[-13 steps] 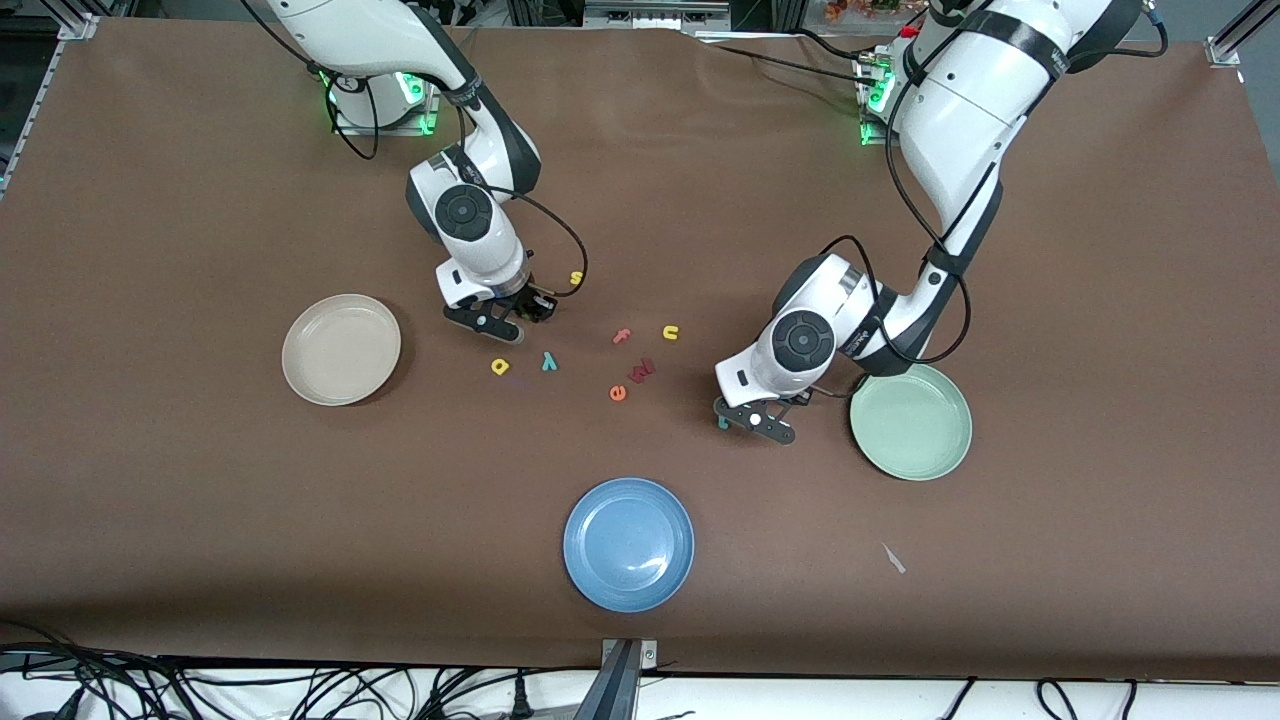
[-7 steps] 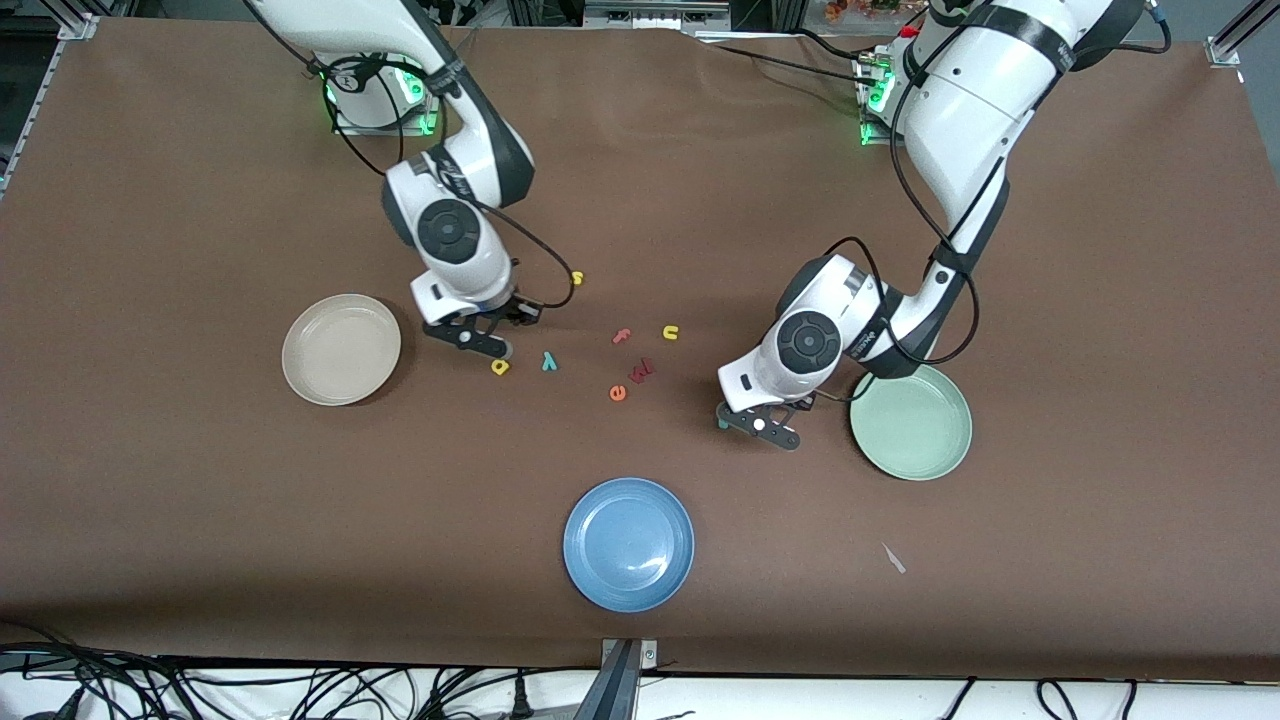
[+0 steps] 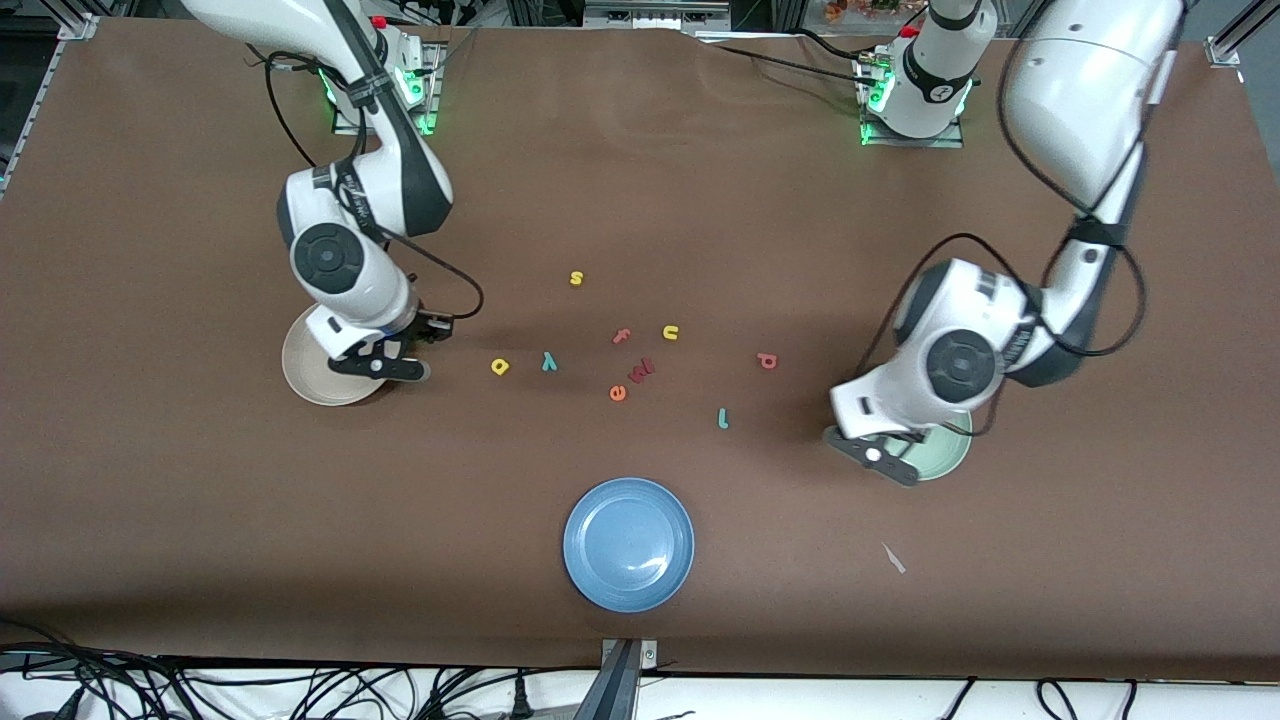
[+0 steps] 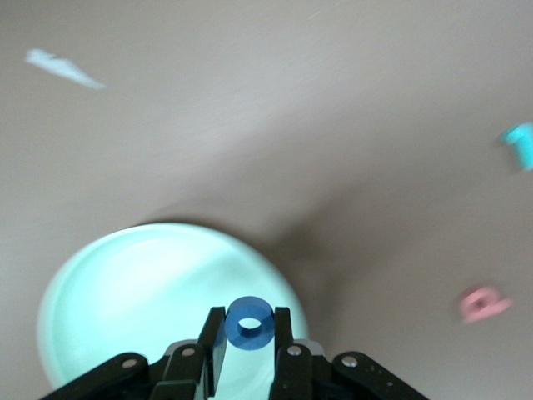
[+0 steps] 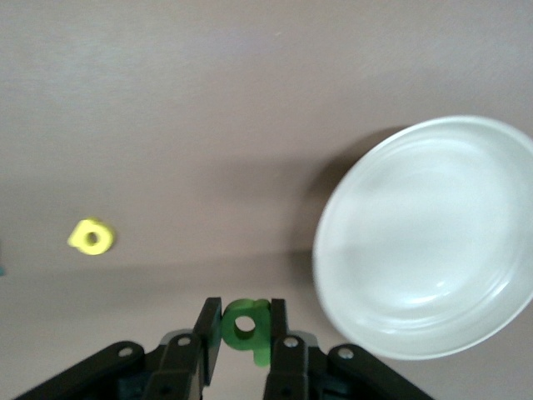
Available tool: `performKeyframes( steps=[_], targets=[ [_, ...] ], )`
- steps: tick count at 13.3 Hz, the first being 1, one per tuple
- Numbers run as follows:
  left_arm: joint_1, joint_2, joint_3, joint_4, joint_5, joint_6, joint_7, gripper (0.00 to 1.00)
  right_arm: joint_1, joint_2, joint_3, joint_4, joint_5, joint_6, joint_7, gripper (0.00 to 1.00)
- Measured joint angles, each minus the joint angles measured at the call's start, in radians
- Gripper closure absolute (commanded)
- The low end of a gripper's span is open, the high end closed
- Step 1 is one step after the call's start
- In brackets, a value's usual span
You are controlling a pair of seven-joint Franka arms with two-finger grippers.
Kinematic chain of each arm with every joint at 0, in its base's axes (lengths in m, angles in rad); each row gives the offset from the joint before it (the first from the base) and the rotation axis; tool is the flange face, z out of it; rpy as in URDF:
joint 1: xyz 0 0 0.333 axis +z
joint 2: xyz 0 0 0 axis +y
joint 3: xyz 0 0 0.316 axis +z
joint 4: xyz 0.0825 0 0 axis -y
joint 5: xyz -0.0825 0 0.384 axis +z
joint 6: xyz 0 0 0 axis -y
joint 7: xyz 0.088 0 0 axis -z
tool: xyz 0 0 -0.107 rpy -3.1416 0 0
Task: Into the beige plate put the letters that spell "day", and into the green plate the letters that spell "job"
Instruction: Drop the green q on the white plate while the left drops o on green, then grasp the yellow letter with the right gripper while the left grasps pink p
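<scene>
My right gripper [image 3: 382, 368] hangs over the rim of the beige plate [image 3: 305, 375], shut on the dark green "d" [image 5: 246, 327]. That plate [image 5: 433, 242] lies just beside the fingers in the right wrist view. Yellow "a" [image 3: 500, 367] and teal "y" [image 3: 548, 361] lie on the table toward the middle. My left gripper [image 3: 882, 458] is over the edge of the green plate [image 3: 948, 456], shut on the blue "o" [image 4: 249, 322]. Red "b" [image 3: 766, 361] and teal "j" [image 3: 722, 418] lie on the table between the plates.
A blue plate [image 3: 629, 543] sits nearest the front camera. Loose letters lie mid-table: yellow "s" [image 3: 576, 278], yellow "u" [image 3: 670, 332], pink "f" [image 3: 621, 336], orange "e" [image 3: 617, 393] and a dark red one [image 3: 641, 370]. A paper scrap [image 3: 893, 558] lies near the green plate.
Both arms swung away from the letter cluster, the right one to the beige plate with the "d", the left one to the green plate with the "o". The "b" and "j" now show.
</scene>
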Motion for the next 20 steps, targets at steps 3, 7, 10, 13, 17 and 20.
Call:
performKeyframes(
  steps=[3, 7, 10, 13, 17, 20],
  targets=[
    [0.07, 0.012, 0.0, -0.035, 0.0, -0.003, 0.123, 0.92, -0.034, 0.022, -0.051, -0.005, 0.0, 0.034, -0.172, 1.0],
    [0.064, 0.055, -0.008, -0.055, 0.0, 0.002, 0.128, 0.0, -0.137, 0.102, -0.054, -0.01, 0.0, 0.16, -0.357, 0.01],
    [0.066, 0.058, -0.008, -0.055, 0.0, 0.002, 0.115, 0.0, -0.15, 0.116, -0.048, -0.007, 0.067, 0.166, -0.387, 0.0],
    [0.065, 0.053, -0.023, -0.054, 0.0, -0.002, 0.016, 0.0, -0.129, 0.113, -0.034, 0.057, 0.199, 0.038, -0.373, 0.0],
    [0.05, 0.045, -0.113, -0.054, 0.0, -0.033, -0.399, 0.0, -0.112, 0.114, 0.026, 0.118, 0.227, -0.012, -0.11, 0.0],
    [-0.024, 0.045, -0.132, -0.054, 0.0, -0.033, -0.738, 0.0, -0.065, 0.129, 0.049, 0.13, 0.227, 0.003, 0.111, 0.0]
  ],
)
